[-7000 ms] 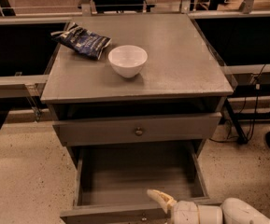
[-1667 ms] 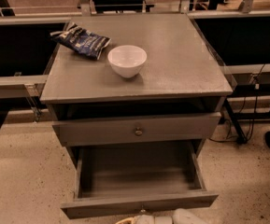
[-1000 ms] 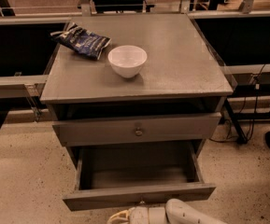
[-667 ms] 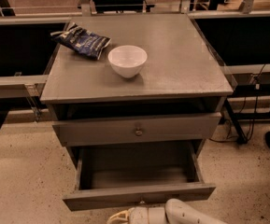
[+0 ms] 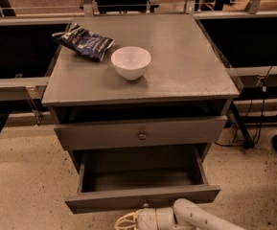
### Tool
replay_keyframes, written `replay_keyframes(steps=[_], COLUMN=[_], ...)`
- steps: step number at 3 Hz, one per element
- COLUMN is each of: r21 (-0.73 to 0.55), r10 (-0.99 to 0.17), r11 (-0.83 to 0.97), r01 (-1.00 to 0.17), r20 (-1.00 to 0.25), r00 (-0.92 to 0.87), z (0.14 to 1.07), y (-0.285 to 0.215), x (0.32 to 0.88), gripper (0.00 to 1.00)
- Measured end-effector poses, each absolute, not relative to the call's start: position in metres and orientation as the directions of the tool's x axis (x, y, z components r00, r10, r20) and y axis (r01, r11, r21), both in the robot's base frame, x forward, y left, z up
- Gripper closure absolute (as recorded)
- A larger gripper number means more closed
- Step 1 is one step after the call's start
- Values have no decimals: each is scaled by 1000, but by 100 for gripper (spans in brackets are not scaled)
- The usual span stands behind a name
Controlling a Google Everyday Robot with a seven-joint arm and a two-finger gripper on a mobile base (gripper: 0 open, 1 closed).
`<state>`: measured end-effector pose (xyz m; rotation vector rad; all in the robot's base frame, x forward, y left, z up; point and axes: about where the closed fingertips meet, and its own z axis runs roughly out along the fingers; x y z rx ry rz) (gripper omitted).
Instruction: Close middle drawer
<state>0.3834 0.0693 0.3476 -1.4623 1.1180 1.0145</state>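
Floor: speckled beige floor (image 5: pixel 18 186) around the grey desk (image 5: pixel 186 75), in our one camera view.
Middle drawer: the middle drawer (image 5: pixel 176 195) stands pulled well out, below the taller upper drawer (image 5: pixel 99 134).
End effector: the end effector (image 5: pixel 128 220) sits low, just in front of the front panel, left of its small knob (image 5: pixel 145 204); spread or pressed together, we cannot tell.
Risk: we judge an off-centre push could skew and jam the drawer; a low contact could slip under the panel.
Desk top: a hard shove could jolt the white bowl (image 5: pixel 131 62) and snack bag (image 5: pixel 85 41).
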Motion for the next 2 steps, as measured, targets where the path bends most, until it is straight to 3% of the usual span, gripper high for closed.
replay_keyframes(steps=[2], r21=[-256], r10=[-158], r11=[-96], r01=[-962], r20=[-950], r00=[268], z=[345], y=[70], x=[407], gripper=[100])
